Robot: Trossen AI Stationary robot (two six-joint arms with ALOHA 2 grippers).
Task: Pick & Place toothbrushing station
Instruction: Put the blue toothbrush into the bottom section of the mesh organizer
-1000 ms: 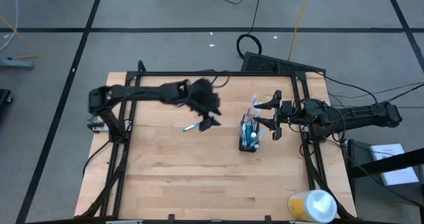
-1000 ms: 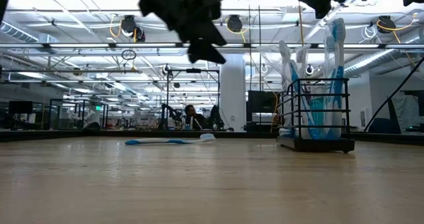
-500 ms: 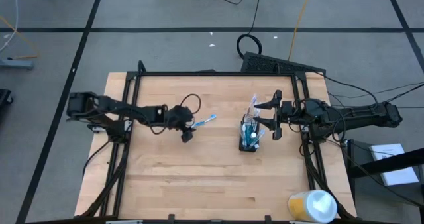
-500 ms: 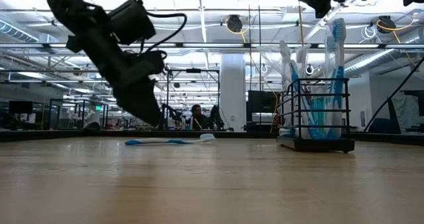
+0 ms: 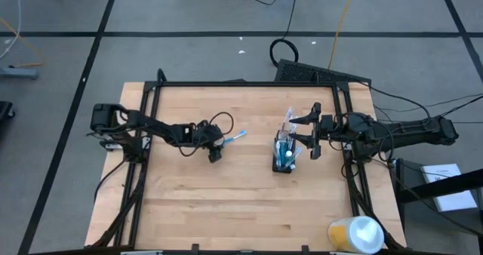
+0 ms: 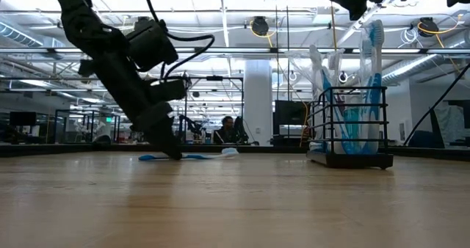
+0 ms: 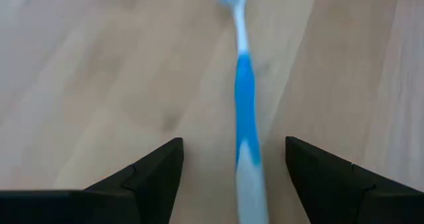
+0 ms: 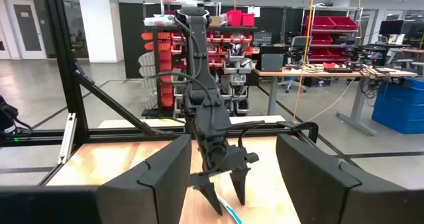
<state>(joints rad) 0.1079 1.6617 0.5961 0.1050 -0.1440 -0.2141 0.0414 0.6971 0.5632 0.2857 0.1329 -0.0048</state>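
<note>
Left gripper [image 5: 214, 151] down low over the wooden table [image 5: 226, 202], left of centre, fingers [image 7: 149, 177] apart and straddling a loose toothbrush [image 5: 232, 137]. Seen from above, brush lying flat on the boards, stretching away from the gripper toward 2 o'clock, near end between the finger tips, far end (the blue one) clear of them. In the left wrist view, same toothbrush [image 7: 244, 105] running straight out between the two dark fingers, closer to one finger than the other, not pinched by either. From the low camera, gripper [image 6: 170, 151] tilted, tips at table level right at the brush [image 6: 192, 157].

Further right, black wire-mesh cup [image 5: 284, 164] upright on the table, at 3 o'clock from the left gripper and well apart from it, filled with standing blue-and-white toothbrushes [image 6: 358, 94]. Right gripper [image 5: 311, 140] hanging just beside the cup at its 2 o'clock, above table level, fingers [image 8: 318, 177] spread with nothing between them. Yellow-and-white roll [image 5: 355, 234] at the table's near right corner, roughly 5 o'clock from the cup.
</note>
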